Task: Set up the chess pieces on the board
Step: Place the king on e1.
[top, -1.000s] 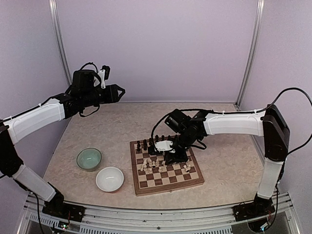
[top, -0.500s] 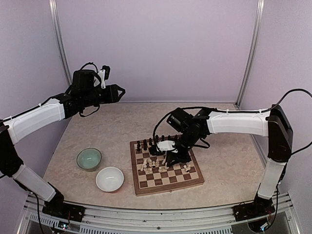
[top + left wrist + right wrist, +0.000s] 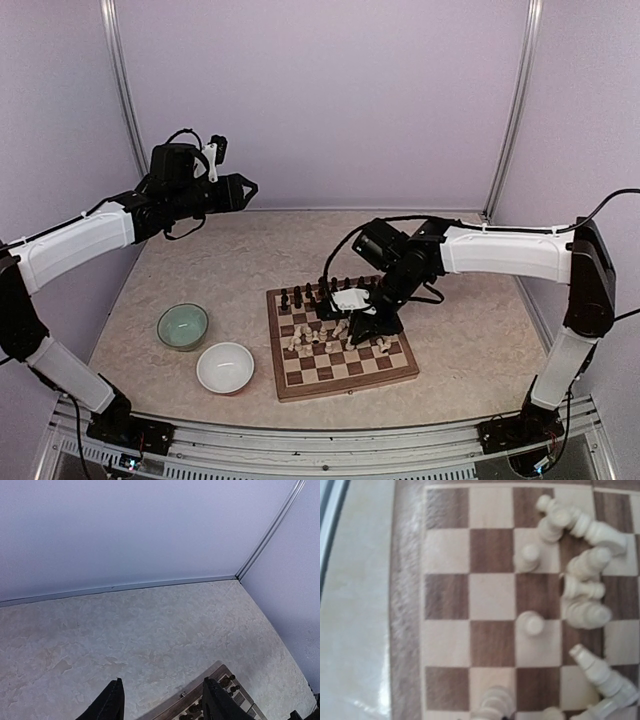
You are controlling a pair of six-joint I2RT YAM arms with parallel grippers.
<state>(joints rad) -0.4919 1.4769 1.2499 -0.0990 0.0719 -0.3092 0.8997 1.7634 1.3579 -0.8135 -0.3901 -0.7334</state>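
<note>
The chessboard [image 3: 400, 372] lies at the table's centre. Dark pieces [image 3: 300, 296] stand along its far edge. Cream pieces [image 3: 312, 340] cluster mid-board, several lying on their sides [image 3: 590, 612]. My right gripper [image 3: 366, 322] hangs just over the board's right half. In the right wrist view a cream piece [image 3: 495, 702] sits between its jaws at the bottom edge, with the fingers almost wholly hidden. My left gripper [image 3: 243, 189] is raised at the far left, open and empty. Its fingertips [image 3: 112, 702] frame the board's far corner [image 3: 197, 697] and some dark pieces [image 3: 227, 681].
A green bowl [image 3: 183, 326] and a white bowl [image 3: 225, 367] stand left of the board. Lilac walls with metal posts close in the table on three sides.
My right gripper has moved slightly to the right and up, still over the board. The left arm has not moved.
</note>
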